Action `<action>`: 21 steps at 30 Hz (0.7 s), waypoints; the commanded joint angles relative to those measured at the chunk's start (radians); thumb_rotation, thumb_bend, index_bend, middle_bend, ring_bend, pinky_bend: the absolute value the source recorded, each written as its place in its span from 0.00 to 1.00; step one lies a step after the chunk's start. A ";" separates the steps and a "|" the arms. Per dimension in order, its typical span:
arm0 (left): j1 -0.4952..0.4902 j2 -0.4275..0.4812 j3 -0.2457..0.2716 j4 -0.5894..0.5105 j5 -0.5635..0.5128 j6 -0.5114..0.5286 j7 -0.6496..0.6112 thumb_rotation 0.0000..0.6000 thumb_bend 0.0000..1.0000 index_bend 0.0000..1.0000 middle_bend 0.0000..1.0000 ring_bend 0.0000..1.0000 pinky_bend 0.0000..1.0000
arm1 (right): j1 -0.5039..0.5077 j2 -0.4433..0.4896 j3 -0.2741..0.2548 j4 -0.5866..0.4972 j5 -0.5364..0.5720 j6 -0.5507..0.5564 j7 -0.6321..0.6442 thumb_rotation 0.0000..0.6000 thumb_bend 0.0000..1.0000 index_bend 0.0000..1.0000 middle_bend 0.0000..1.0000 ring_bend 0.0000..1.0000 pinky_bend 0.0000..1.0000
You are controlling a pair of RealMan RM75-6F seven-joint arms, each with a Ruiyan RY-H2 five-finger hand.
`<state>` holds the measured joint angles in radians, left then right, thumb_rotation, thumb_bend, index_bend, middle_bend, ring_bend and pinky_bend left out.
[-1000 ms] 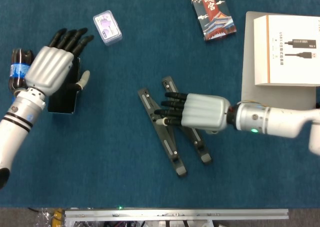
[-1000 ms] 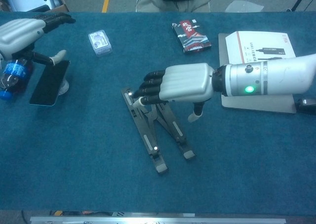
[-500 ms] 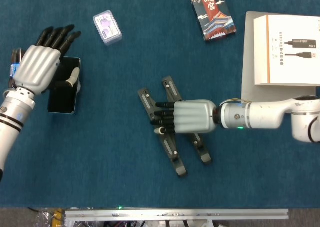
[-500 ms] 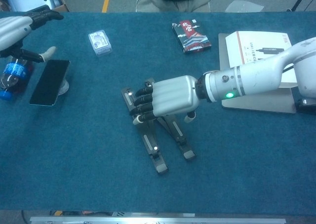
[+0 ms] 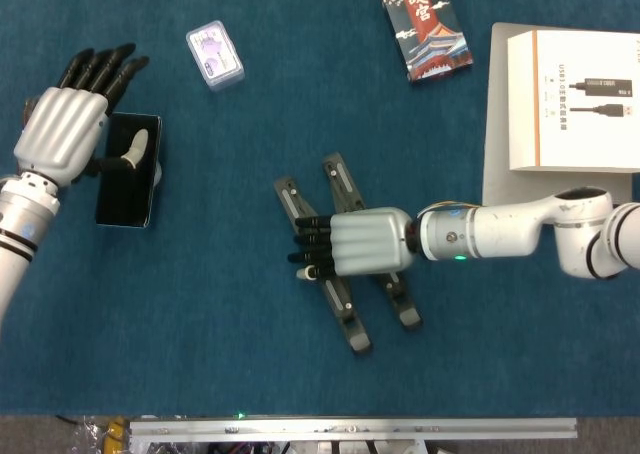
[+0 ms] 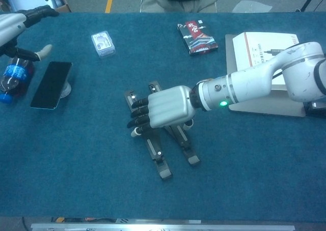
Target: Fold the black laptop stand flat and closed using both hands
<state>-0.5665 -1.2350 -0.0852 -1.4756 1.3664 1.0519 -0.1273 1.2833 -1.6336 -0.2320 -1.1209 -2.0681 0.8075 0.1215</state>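
head view shows the right hand [image 5: 355,244] now lower and further left than a moment ago, lying palm-down across the middle of the laptop stand [image 5: 347,304], fingers [image 5: 308,246] over its left bar; whether it grips or only presses i cannot tell. the stand's two bars remain splayed under and below the hand, so folding looks barely begun. the left hand [image 5: 65,129], released and spread, has drawn away leftward over the phone [image 5: 127,189], well apart from the stand.
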 commanded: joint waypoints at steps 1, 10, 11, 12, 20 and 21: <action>0.002 0.000 -0.002 0.003 0.003 0.001 -0.008 0.68 0.46 0.00 0.00 0.00 0.02 | 0.007 -0.006 0.002 0.003 0.010 -0.013 -0.008 1.00 0.00 0.00 0.00 0.00 0.00; 0.008 0.002 -0.008 0.006 0.016 0.007 -0.037 0.67 0.46 0.00 0.00 0.00 0.02 | 0.025 -0.003 0.008 -0.027 0.051 -0.054 -0.030 1.00 0.00 0.00 0.03 0.00 0.00; 0.008 0.002 -0.008 0.006 0.017 0.008 -0.038 0.67 0.46 0.00 0.00 0.00 0.02 | 0.025 -0.004 0.010 -0.029 0.055 -0.054 -0.032 1.00 0.00 0.00 0.05 0.00 0.00; 0.009 0.002 -0.008 0.006 0.019 0.010 -0.040 0.67 0.46 0.00 0.00 0.00 0.02 | 0.026 -0.004 0.011 -0.032 0.060 -0.056 -0.033 1.00 0.00 0.00 0.06 0.00 0.00; 0.015 0.002 -0.007 0.010 0.023 0.009 -0.052 0.67 0.46 0.00 0.00 0.00 0.02 | 0.034 -0.013 0.014 -0.046 0.086 -0.077 -0.044 1.00 0.00 0.00 0.16 0.00 0.00; 0.016 0.002 -0.007 0.010 0.024 0.010 -0.054 0.67 0.46 0.00 0.00 0.00 0.02 | 0.035 -0.014 0.014 -0.048 0.088 -0.078 -0.046 1.00 0.00 0.00 0.16 0.00 0.00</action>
<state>-0.5504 -1.2329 -0.0925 -1.4656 1.3900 1.0618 -0.1810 1.3177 -1.6471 -0.2179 -1.1681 -1.9802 0.7299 0.0766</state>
